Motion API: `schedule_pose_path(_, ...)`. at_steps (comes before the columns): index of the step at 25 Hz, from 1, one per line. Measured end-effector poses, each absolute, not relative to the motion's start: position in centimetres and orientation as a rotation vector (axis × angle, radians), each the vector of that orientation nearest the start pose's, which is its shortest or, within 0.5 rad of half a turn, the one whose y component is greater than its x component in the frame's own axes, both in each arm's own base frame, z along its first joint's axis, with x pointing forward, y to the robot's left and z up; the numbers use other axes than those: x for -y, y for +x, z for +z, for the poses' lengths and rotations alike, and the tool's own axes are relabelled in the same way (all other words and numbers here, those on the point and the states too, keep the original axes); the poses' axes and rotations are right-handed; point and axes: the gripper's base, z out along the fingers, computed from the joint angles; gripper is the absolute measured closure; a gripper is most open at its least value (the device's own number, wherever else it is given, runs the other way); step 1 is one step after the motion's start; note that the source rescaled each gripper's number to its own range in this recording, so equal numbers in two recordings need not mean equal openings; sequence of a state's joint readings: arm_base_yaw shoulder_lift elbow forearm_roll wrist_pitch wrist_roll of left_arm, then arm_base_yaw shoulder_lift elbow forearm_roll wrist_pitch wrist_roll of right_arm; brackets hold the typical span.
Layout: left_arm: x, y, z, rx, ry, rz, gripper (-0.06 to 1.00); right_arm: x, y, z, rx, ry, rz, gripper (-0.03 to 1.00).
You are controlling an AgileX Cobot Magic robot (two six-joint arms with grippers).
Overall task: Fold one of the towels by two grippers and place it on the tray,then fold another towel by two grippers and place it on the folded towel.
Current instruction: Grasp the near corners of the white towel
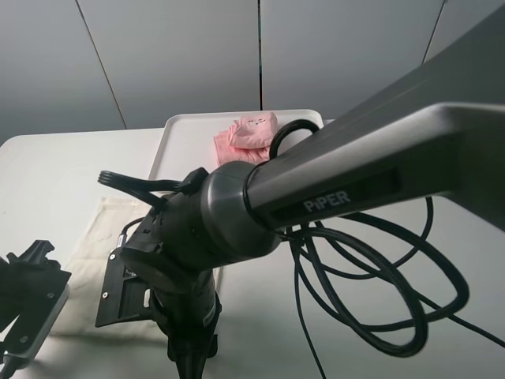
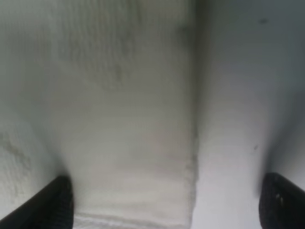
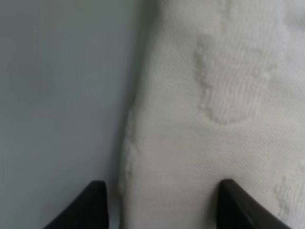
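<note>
The pale pink folded towel (image 1: 248,136) lies as a small bundle on the white tray (image 1: 183,133) at the back. The cream towel (image 1: 91,237) lies flat on the table at front left, partly hidden behind my right arm. My left gripper (image 1: 28,288) is at its near left corner. In the left wrist view the left gripper (image 2: 167,207) is open wide, its fingers (image 2: 52,205) straddling the cream towel's (image 2: 119,119) edge. My right gripper (image 3: 164,207) is open too, low over the other edge of the cream towel (image 3: 219,105), nothing pinched.
My right arm (image 1: 355,189) crosses the exterior high view in the foreground and hides much of the table. Its black cables (image 1: 379,268) loop over the table at right. Bare table (image 2: 243,95) borders the towel.
</note>
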State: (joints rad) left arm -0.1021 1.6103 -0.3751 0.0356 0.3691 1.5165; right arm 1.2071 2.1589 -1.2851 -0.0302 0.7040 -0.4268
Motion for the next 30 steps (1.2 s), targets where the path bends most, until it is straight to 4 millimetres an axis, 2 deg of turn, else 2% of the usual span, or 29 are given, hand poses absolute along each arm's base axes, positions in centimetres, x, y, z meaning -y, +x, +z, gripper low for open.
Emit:
schedule_pose_path(19,1.72,17.93,8.66,2.138,-2.338,-0.079,-0.06,-36.26,14.01,8.38,-2.076,-2.246,0.016,0.42)
schedule_pose_path(21,1.72,17.93,8.65,2.131,-2.341,-0.081,-0.02,-36.24,14.00,8.38,-2.078,-2.247,0.015,0.42)
schedule_pose_path(24,1.70,18.07,8.66,2.108,-2.361,-0.095,0.18,-36.24,14.00,8.38,-2.078,-2.247,0.015,0.42)
schedule_pose_path(30,1.75,18.53,8.72,2.111,-2.391,-0.135,0.84,-36.24,14.00,8.38,-2.086,-2.240,0.016,0.43)
